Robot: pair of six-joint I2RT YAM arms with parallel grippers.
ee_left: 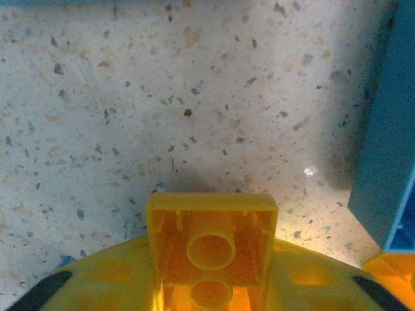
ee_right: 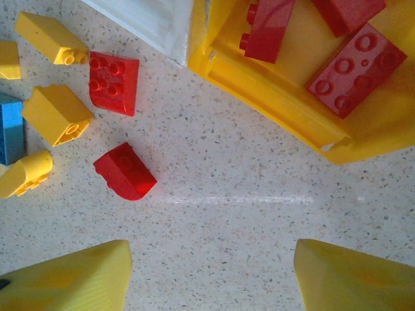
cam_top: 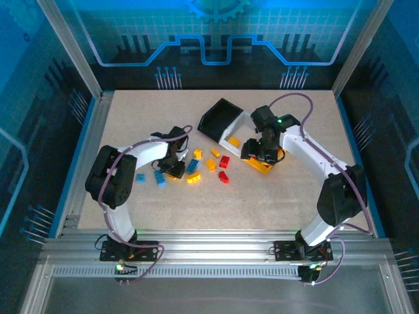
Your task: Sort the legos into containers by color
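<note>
One brick at a time, sorting. Clenching a yellow brick in the left gripper, low centre of the left wrist view, hollow underside facing the camera. Hanging close over bare table, a blue brick crowding the right edge. Finding that left gripper left of centre in the top view, in among the loose legos. Holding the right gripper released, fingers spread out to the bottom corners of the right wrist view, gripping nothing. Spotting the yellow-orange bin upper right there, carrying three red bricks, a corner of the white bin beside it at the top edge. Picking out the black bin just above centre in the top view, the white one alongside, a yellow piece inside.

Judging the step in hand: ferrying the clenched brick over to the white bin, presumably. Doing it well: lifting straight up first, avoiding nudging the blue neighbour, travelling above the rim, centring over the opening before letting go. Minding the right gripper hanging by the bins in the top view, taking turns, avoiding a clash. Eyeing the loose red brick, left centre of the right wrist view, for the open claw afterwards
</note>
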